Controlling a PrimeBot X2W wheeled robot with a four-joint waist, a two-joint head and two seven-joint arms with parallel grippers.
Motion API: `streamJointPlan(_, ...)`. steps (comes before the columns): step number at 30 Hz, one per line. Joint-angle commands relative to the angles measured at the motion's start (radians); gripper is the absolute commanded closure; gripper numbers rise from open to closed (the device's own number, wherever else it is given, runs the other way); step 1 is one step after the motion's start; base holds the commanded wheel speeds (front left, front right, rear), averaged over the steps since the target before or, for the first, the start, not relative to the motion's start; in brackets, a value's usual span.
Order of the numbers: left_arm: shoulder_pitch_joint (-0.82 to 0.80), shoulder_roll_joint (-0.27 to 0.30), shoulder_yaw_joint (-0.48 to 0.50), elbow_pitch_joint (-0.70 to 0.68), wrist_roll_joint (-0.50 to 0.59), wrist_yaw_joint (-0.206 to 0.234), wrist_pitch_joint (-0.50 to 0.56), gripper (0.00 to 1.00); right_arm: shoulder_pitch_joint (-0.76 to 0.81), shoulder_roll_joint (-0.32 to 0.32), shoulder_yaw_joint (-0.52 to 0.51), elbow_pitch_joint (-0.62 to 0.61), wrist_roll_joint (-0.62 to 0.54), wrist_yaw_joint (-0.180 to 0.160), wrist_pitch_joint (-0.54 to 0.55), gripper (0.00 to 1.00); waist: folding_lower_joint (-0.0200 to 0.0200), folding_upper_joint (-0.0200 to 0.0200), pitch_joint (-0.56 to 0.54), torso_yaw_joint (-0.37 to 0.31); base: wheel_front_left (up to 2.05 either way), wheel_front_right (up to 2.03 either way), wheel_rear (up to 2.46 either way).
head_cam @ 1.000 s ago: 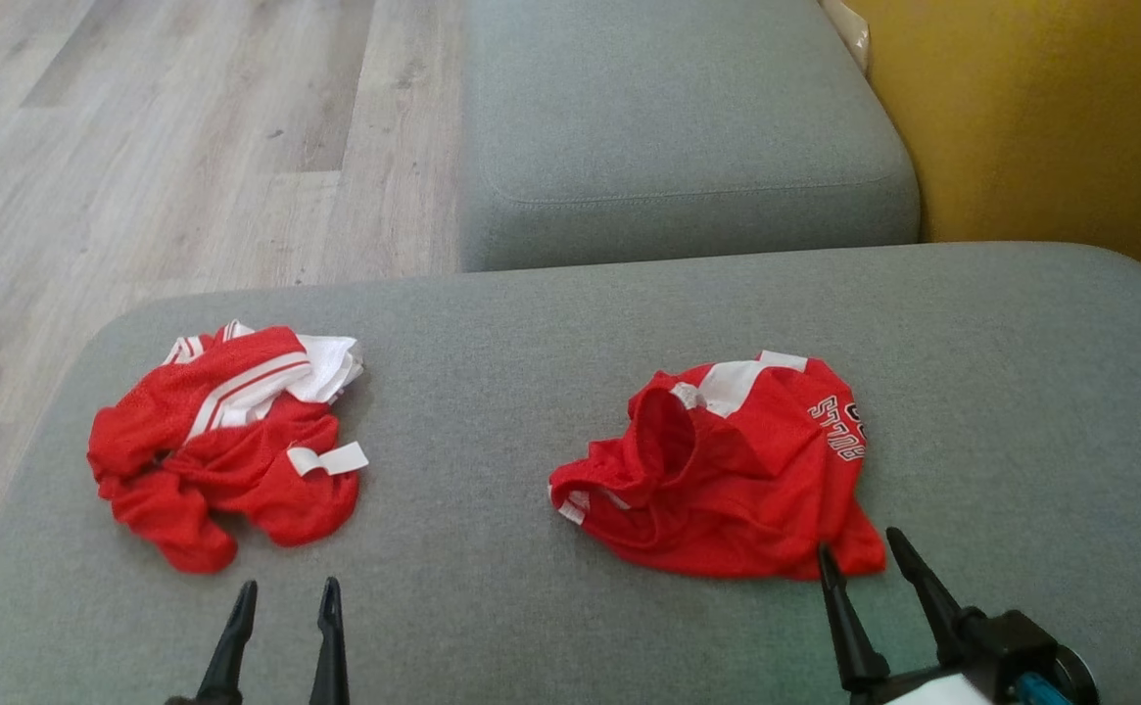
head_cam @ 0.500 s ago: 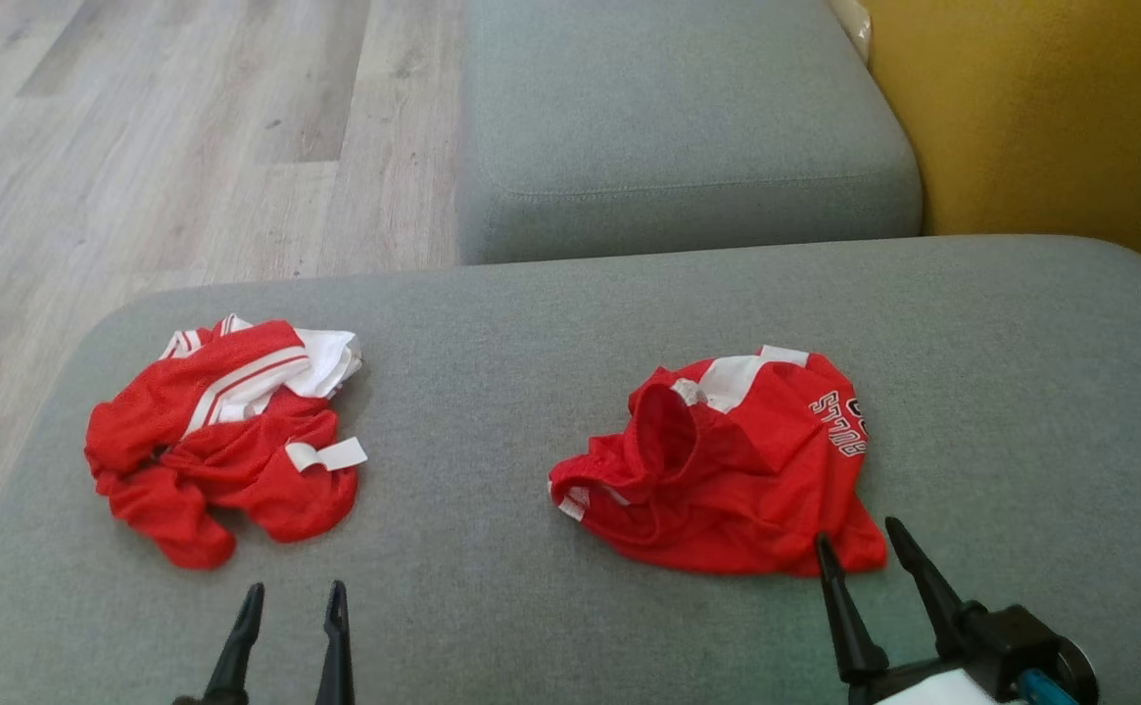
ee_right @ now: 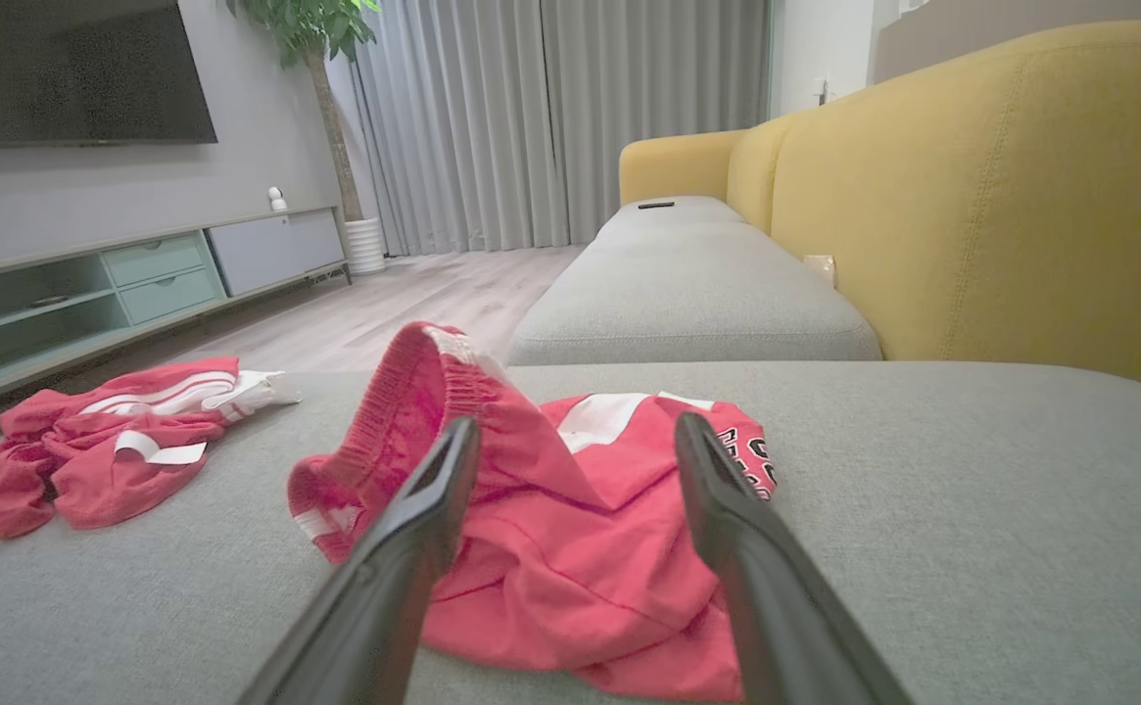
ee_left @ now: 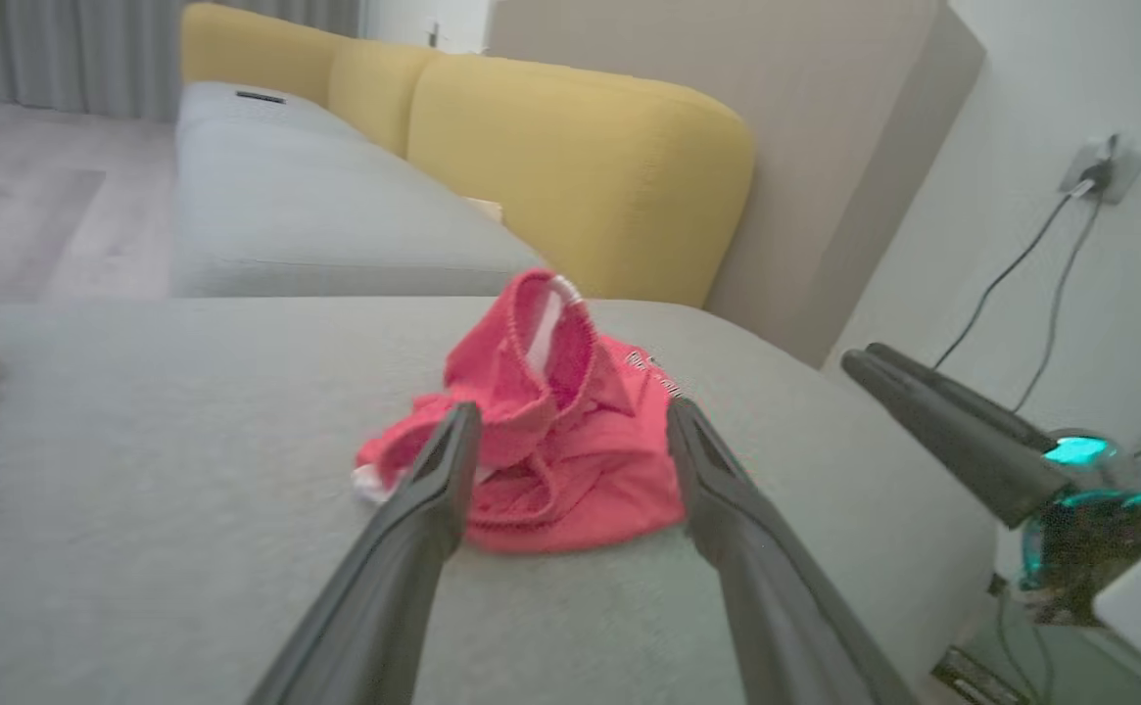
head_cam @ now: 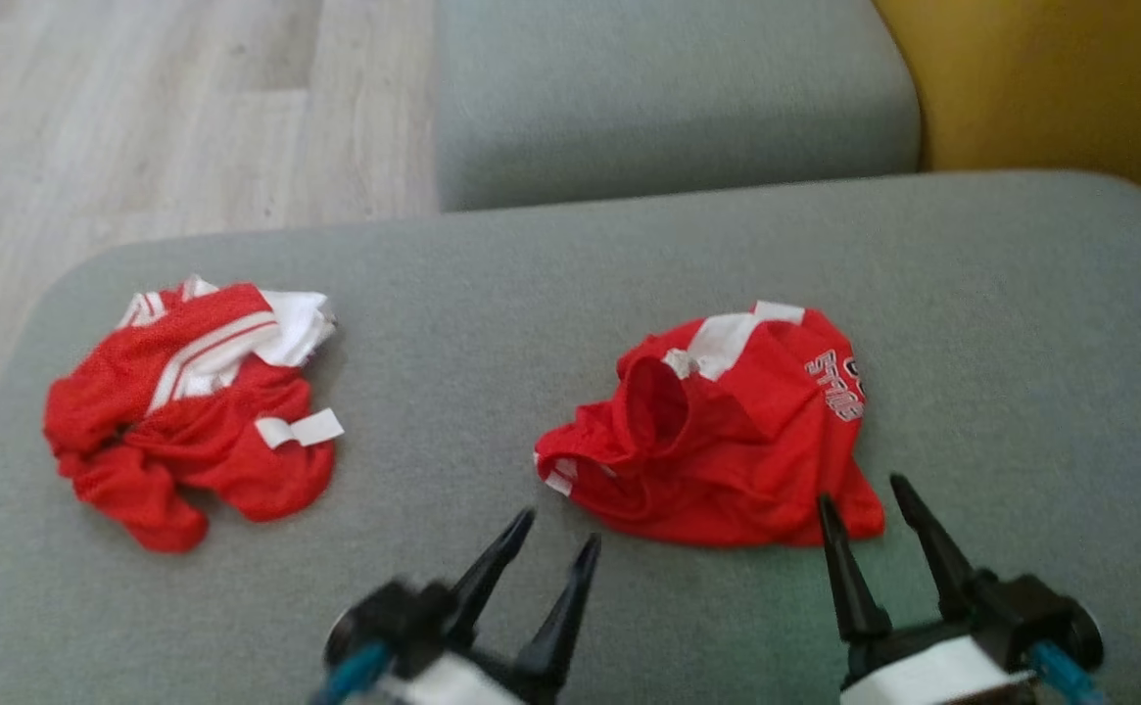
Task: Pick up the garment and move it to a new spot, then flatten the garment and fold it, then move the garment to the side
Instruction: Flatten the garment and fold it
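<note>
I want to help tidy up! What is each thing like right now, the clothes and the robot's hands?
Lettered red garment: crumpled, unfolded, lying on the gray cushion.
Striped red garment: crumpled in a heap, untouched.
Left hand: open, empty, pointing at the lettered garment.
Right hand: open, empty, fingertips at that garment's near edge.

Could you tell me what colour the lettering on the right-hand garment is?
The lettering is white, clearest in the head view.
</note>
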Motion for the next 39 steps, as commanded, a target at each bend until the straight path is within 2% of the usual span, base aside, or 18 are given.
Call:
streamJointPlan(1,-0.113,-0.008,-0.005,-0.005,-0.043,-0.001,-0.012,0.00,-0.077,-0.004,0.028,-0.044,-0.004,0.005,-0.011,0.00,-0.0001,0.0000,0.038,-0.023,0.00,0.00,0.00)
streamJointPlan(4,-0.248,-0.008,-0.117,0.086,-0.224,0.003,-0.012,0.00,-0.093,-0.004,0.030,-0.056,0.004,0.005,-0.011,0.00,-0.0001,0.0000,0.081,-0.056,0.00,0.00,0.00)
streamJointPlan(10,-0.429,-0.009,-0.235,0.199,-0.455,0.046,-0.012,0.00,-0.120,-0.004,0.036,-0.066,-0.006,0.005,-0.011,0.00,-0.0001,0.0000,0.135,-0.120,0.00,0.00,0.00)
streamJointPlan(16,-0.547,-0.009,-0.276,0.263,-0.540,0.094,-0.012,0.00,-0.139,-0.004,0.026,-0.072,-0.013,0.005,-0.011,0.00,-0.0001,0.0000,0.179,-0.154,0.00,0.00,0.00)
streamJointPlan(21,-0.627,-0.009,-0.267,0.318,-0.616,0.146,-0.012,0.00,-0.152,-0.004,0.022,-0.074,-0.015,0.005,-0.011,0.00,-0.0001,0.0000,0.210,-0.171,0.00,0.00,0.00)
streamJointPlan(27,-0.688,-0.009,-0.242,0.361,-0.687,0.169,-0.012,0.00,-0.164,-0.004,0.030,-0.072,-0.014,0.005,-0.011,0.00,-0.0001,0.0000,0.229,-0.184,0.00,0.00,0.00)
streamJointPlan(28,-0.693,-0.009,-0.240,0.367,-0.695,0.168,-0.012,0.06,-0.166,-0.004,0.032,-0.071,-0.014,0.005,-0.011,0.00,-0.0001,0.0000,0.230,-0.186,0.00,0.00,0.00)
streamJointPlan(30,-0.699,-0.009,-0.229,0.378,-0.705,0.167,-0.012,0.58,-0.169,-0.004,0.035,-0.068,-0.012,0.005,-0.011,0.00,-0.0001,0.0000,0.228,-0.192,0.00,0.00,0.00)
streamJointPlan(31,-0.701,-0.009,-0.228,0.385,-0.708,0.166,-0.012,0.70,-0.169,-0.004,0.036,-0.067,-0.011,0.005,-0.011,0.00,-0.0001,0.0000,0.226,-0.195,0.00,0.00,0.00)
streamJointPlan(32,-0.702,-0.009,-0.229,0.394,-0.709,0.164,-0.012,1.00,-0.170,-0.004,0.038,-0.066,-0.010,0.005,-0.011,0.00,-0.0001,0.0000,0.224,-0.199,0.00,0.00,0.00)
streamJointPlan(36,-0.714,-0.009,-0.219,0.429,-0.707,0.166,-0.012,1.00,-0.172,-0.004,0.039,-0.062,-0.006,0.005,-0.011,0.00,-0.0001,0.0000,0.212,-0.215,0.00,0.00,0.00)
streamJointPlan(39,-0.727,-0.009,-0.213,0.445,-0.704,0.144,-0.012,1.00,-0.175,-0.004,0.043,-0.055,-0.001,0.005,-0.011,0.00,-0.0001,0.0000,0.196,-0.235,0.00,0.00,0.00)
